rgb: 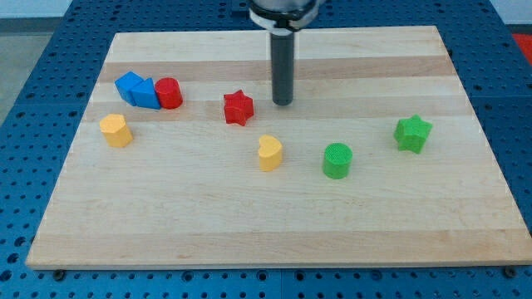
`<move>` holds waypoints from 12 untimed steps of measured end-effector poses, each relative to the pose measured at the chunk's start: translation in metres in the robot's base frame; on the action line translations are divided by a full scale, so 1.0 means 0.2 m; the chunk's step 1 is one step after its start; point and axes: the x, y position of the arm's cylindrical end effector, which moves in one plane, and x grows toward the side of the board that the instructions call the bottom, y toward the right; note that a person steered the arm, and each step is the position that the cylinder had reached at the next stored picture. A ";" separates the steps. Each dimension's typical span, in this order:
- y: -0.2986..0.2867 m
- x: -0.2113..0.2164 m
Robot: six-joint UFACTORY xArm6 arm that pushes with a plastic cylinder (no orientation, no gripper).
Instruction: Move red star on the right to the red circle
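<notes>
- The red star (238, 108) lay just left of my tip (283, 102), apart from it
- My tip, a bare dark rod, held nothing
- The red circle (169, 93) sat farther left on the smooth wooden board (274, 224)

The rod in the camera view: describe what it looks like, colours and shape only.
My tool is a straight, smooth, dark grey cylindrical rod. It widens at the view's top into a black round collar with a pale metallic edge, cut off by the frame. My tip is a plain blunt end. No cables, markings or pincer show.
</notes>
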 end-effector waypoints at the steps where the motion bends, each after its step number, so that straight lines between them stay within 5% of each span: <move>1: -0.09 0.18; 4: -0.51 0.15; 12: -0.20 -0.05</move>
